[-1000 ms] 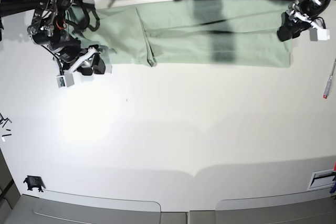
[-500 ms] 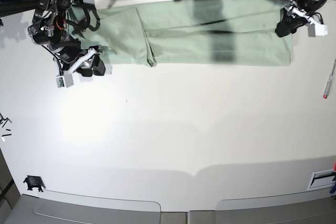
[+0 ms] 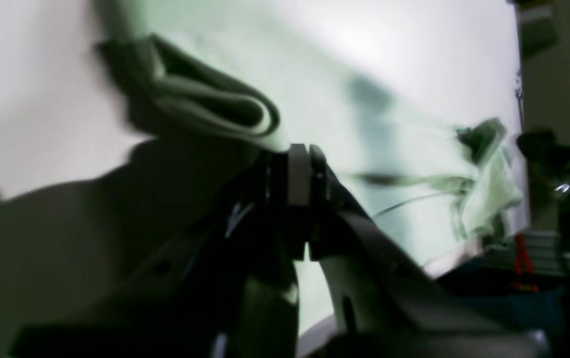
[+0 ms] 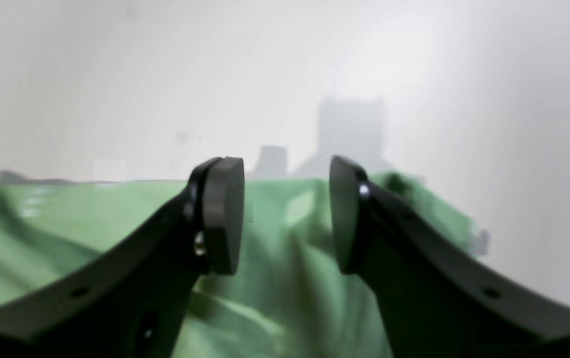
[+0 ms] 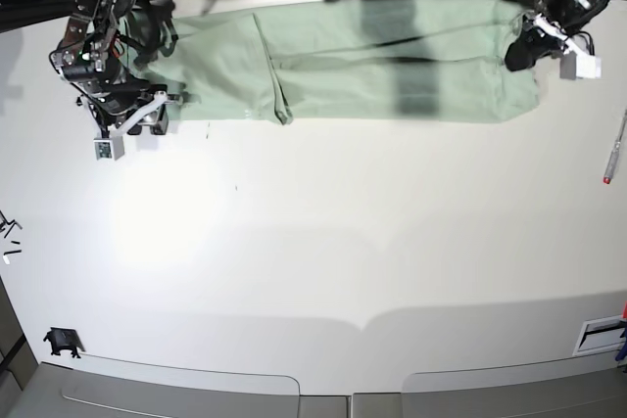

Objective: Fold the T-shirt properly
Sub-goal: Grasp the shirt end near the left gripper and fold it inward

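Pale mint-green cloth T-shirt (image 5: 353, 61) stretched in a long band along the far edge of the white table (image 5: 323, 242) — one arm at each end.
Left gripper (image 3: 299, 171): pads pressed together, seemingly pinching a fold of the shirt's edge, tho the wrist view is blurry; right gripper (image 4: 285, 214): jaws apart w/ nothing between, poised over the shirt's other end.

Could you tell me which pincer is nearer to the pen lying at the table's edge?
Left. The left pincer sits on the T-shirt end beside the pen; the right pincer is at the far opposite end.
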Robot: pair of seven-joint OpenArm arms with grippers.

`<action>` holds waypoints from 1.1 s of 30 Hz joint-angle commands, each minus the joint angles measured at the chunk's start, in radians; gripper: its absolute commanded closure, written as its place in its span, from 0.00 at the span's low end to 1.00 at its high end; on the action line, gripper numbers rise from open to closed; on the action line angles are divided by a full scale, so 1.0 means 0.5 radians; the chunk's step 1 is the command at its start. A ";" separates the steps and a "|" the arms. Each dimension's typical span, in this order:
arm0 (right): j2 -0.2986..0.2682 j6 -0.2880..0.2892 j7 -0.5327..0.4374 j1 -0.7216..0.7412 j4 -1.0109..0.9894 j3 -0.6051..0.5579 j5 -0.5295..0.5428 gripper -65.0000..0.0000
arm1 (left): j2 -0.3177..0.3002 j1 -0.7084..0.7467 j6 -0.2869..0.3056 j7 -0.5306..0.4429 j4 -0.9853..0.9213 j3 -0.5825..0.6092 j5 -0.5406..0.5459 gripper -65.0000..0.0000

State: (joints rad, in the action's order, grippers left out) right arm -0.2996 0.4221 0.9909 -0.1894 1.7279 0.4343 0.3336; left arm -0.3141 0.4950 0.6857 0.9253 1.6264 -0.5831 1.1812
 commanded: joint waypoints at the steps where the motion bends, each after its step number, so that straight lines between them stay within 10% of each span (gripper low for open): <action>1: -0.033 0.001 -0.048 0.018 0.029 0.015 0.002 0.60 | 0.028 0.035 0.025 -0.008 0.111 -0.010 0.061 1.00; 10: -0.031 -0.008 -0.069 0.018 0.029 0.023 -0.039 0.60 | 0.291 0.098 0.025 0.078 0.384 0.340 0.188 1.00; 22: -0.031 -0.008 -0.068 0.018 0.029 0.023 -0.034 0.60 | 0.307 -0.129 0.025 -0.211 0.384 1.048 -0.439 1.00; 31: -0.031 -0.008 -0.067 0.018 0.029 0.023 -0.033 0.60 | 0.307 -0.175 0.004 -0.273 0.384 1.160 -0.724 1.00; 33: -0.027 -0.008 -0.069 0.019 0.029 0.023 -0.031 0.60 | 0.307 -0.175 0.004 -0.323 0.384 1.161 -0.726 0.77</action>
State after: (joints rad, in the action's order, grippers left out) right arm -0.2989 0.4210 0.9768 -0.1886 1.7279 0.4404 0.3103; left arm -0.1612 0.4099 0.6811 0.7837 1.8000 -0.0051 0.7891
